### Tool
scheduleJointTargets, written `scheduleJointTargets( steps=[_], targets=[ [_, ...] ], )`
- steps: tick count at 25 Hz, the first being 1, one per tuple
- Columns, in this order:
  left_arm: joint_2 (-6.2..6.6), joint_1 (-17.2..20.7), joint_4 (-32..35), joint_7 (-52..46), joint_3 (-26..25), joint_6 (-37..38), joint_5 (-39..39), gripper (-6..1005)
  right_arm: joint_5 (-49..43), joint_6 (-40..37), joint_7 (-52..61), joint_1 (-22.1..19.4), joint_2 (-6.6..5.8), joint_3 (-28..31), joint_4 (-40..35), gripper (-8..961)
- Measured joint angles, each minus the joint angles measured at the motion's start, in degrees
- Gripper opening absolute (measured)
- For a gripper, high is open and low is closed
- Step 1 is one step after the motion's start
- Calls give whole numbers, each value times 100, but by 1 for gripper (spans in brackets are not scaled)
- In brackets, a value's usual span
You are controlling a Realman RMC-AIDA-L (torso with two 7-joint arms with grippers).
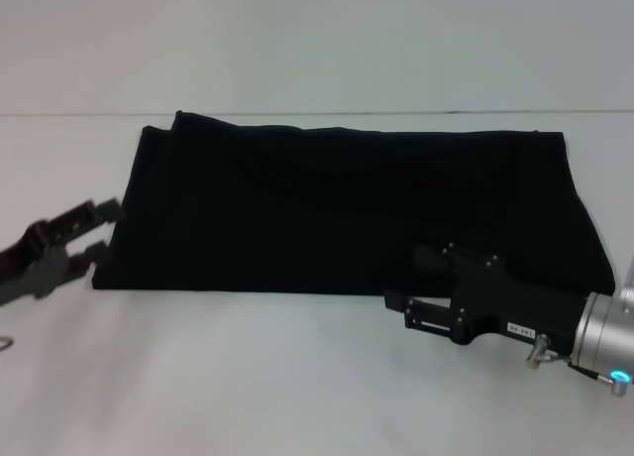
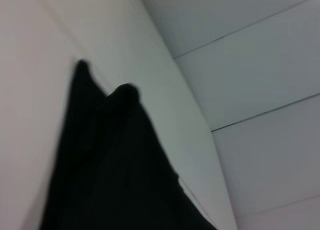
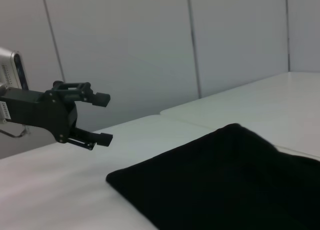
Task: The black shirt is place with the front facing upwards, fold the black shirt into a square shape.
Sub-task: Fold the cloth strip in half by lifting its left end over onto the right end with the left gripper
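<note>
Both of my grippers are empty, fingers apart: left gripper (image 1: 97,230) beside the folded black shirt (image 1: 347,203), right gripper (image 1: 408,295) at its near edge.

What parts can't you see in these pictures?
- Large black cloth shirt: its white letters show in no view; it lies folded into a long band on the white table.
- Right gripper: head view shows it dark against the shirt's near edge, fingers unclear.
- Left gripper: its arm is cut off by the head view's edge.

Left tool (image 1: 101,228) low at far left, fingers apart, right tool (image 1: 408,285) low, reaching inward
</note>
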Motion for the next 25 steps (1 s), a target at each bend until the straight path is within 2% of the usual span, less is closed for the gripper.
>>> scheduleJointTargets(
  steps=[4, 8, 25],
  targets=[
    [-28, 214, 84, -325, -22, 114, 38, 878, 20, -8, -214, -25, 1, 35, 89, 808],
    [6, 252, 116, -629, -59, 149, 213, 879, 21, -13, -435, -43, 1, 11, 97, 808],
    [3, -31, -226, -1029, -13, -896, 541, 878, 19, -36, -959, -41, 10, -18, 333, 808]
  ],
)
